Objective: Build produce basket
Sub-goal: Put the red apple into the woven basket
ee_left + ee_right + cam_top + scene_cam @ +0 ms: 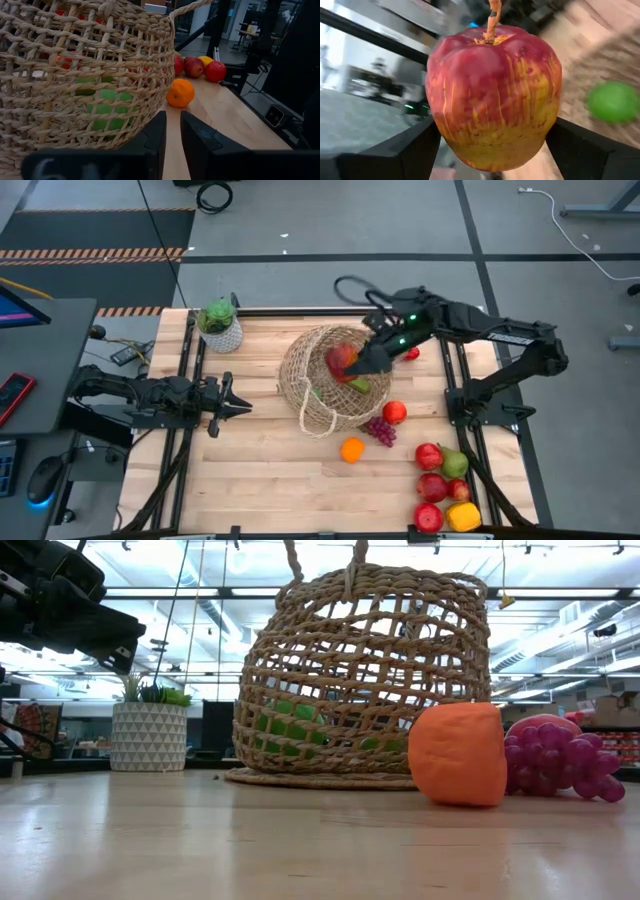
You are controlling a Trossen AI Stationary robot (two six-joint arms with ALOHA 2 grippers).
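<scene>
The tan wicker basket [327, 378] stands on the table's middle, with green produce [290, 730] inside. My right gripper [352, 366] is over the basket's opening, shut on a red-and-yellow apple [492, 95]. My left gripper [238, 406] waits left of the basket well above the table, partly open; the basket's wall [85, 75] fills its wrist view. An orange [352, 449], purple grapes [381, 430] and a red fruit [394, 412] lie on the table right of the basket. More apples, a pear and a yellow pepper [462, 518] lie at the near right. My right gripper pinches the apple's two opposite sides [437, 135] between its two fingers [405, 150]. The apple is lifted clear, over the basket's opening, its stem end [491, 22] showing in the wrist view.
A white pot with a green plant [220, 325] stands at the far left of the table. A small red fruit [411, 353] lies by the right arm. Bare wood [260, 480] lies along the near left.
</scene>
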